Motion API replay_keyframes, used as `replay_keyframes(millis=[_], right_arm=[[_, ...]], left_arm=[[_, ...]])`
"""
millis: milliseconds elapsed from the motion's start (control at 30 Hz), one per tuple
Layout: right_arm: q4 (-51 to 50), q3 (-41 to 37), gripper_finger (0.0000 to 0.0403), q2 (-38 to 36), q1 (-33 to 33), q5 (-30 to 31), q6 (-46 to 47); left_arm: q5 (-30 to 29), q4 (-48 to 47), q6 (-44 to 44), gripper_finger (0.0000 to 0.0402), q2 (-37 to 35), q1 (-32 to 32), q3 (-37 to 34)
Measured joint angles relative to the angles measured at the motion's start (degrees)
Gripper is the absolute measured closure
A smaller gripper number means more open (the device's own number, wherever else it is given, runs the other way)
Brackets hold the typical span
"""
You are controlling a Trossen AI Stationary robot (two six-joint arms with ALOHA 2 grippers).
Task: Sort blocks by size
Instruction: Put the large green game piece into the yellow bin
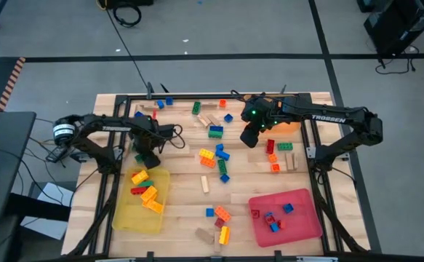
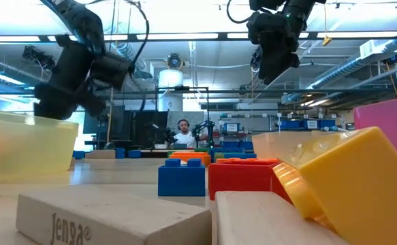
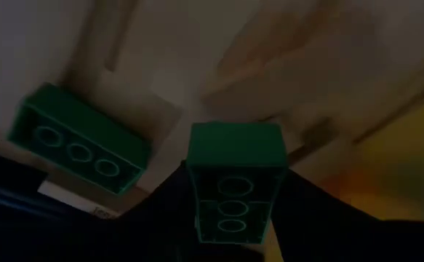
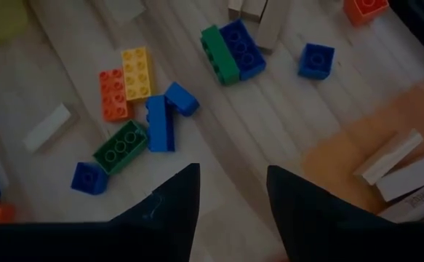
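Note:
My left gripper (image 1: pixel 148 157) hangs above the table just beyond the far edge of the yellow tray (image 1: pixel 128 218) and is shut on a green brick (image 3: pixel 233 156). A second green brick (image 3: pixel 77 149) lies on the table beside it. My right gripper (image 1: pixel 250 137) is open and empty above the far middle of the table; in its wrist view (image 4: pixel 233 196) loose bricks lie below: an orange-and-yellow pair (image 4: pixel 124 80), a blue-and-green pair (image 4: pixel 230 47), a green brick (image 4: pixel 119 148) and small blue ones. My left gripper pinches the green brick between its two fingers by its two long sides (image 3: pixel 198 207), at one end of the brick. The brick lies along the fingers and juts out past them, its hollow underside toward the camera. It looks lifted clear of the table.
The yellow tray holds yellow, orange and red bricks. A red tray (image 1: pixel 302 225) at the near right holds small blue and red bricks. An orange tray (image 4: pixel 357 145) holds tan wooden pieces (image 4: pixel 401 171). Wooden blocks (image 2: pixel 109 218) lie at the near edge. A person (image 2: pixel 182 135) sits far behind.

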Motion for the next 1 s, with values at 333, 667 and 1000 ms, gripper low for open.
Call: replay_keyframes(millis=[333, 667, 1000], right_arm=[[-0.64, 0.0, 0.023, 0.0, -0.2, -0.07, -0.17], [-1.73, 0.0, 0.0235, 0.0, 2.46, 3.02, 7.47], [-0.66, 0.0, 0.0237, 0.0, 6.94, 3.23, 12.37]], left_arm=[[0.85, -6.7, -12.06, 0.0261, -6.21, -0.89, 9.98], [-0.94, -17.37, -34.03, 0.0261, -9.5, -17.22, 19.45], [0.35, -12.56, -62.05, 0.0261, -10.28, -44.09, 19.53]])
